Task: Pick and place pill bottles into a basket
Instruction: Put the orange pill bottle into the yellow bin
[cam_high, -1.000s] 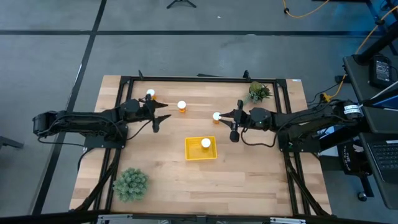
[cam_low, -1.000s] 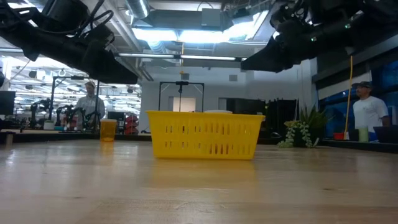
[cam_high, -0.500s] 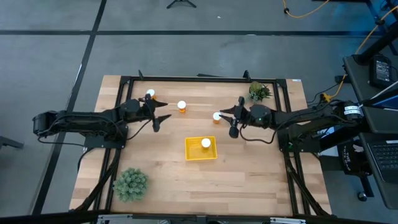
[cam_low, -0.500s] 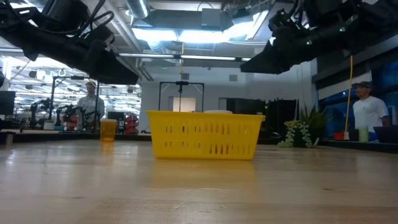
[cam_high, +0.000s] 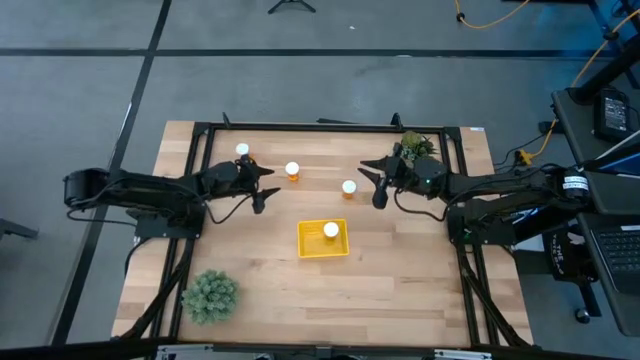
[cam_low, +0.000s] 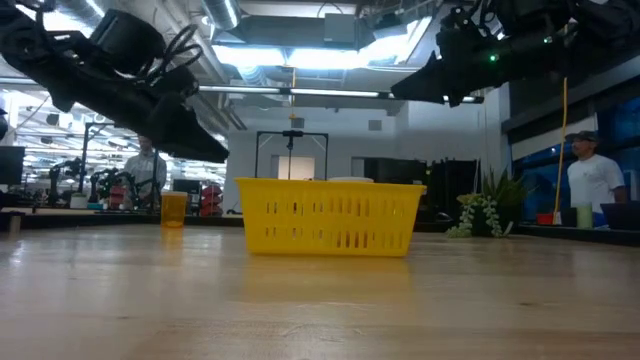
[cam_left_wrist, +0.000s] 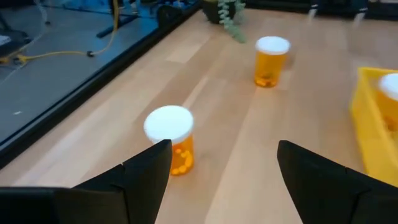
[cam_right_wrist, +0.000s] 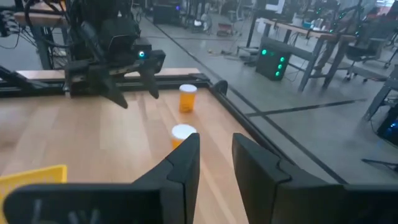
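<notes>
One pill bottle (cam_high: 331, 230) already sits in the yellow basket (cam_high: 312, 247) near the middle of the overhead frame; only its white cap shows. Three more stand on the wooden table (cam_high: 400, 290) above the basket: one at the upper left near the frame rail (cam_high: 242, 151), one just right of it (cam_high: 292, 171), and one right of centre (cam_high: 349, 187).

The left gripper (cam_high: 262, 187) hangs left of centre, its fingers spread wide and holding nothing. In its wrist view the near bottle (cam_left_wrist: 170, 147) stands just past one finger (cam_left_wrist: 146, 171) rather than squarely between the two, with another bottle (cam_left_wrist: 271, 60) farther off and the basket wall (cam_left_wrist: 373, 118) at the right edge.

The right gripper (cam_high: 374, 184) hovers just right of the centre-right bottle, empty, its fingers only narrowly parted. Its wrist view shows the middle bottle (cam_right_wrist: 183, 134) of the three beyond the fingertips (cam_right_wrist: 186, 158), another (cam_right_wrist: 187, 98) farther back, and the left arm (cam_right_wrist: 112, 56) across the table.

The main risk, as I judge it, is a tip-over: these light, upright bottles would topple and roll if a finger came down on a cap or nudged a side. The left approach looks off-centre, and the right gap seems too tight to pass over a cap without opening further. Both arms also reach toward the same middle zone, so a clash over the basket is possible.
</notes>
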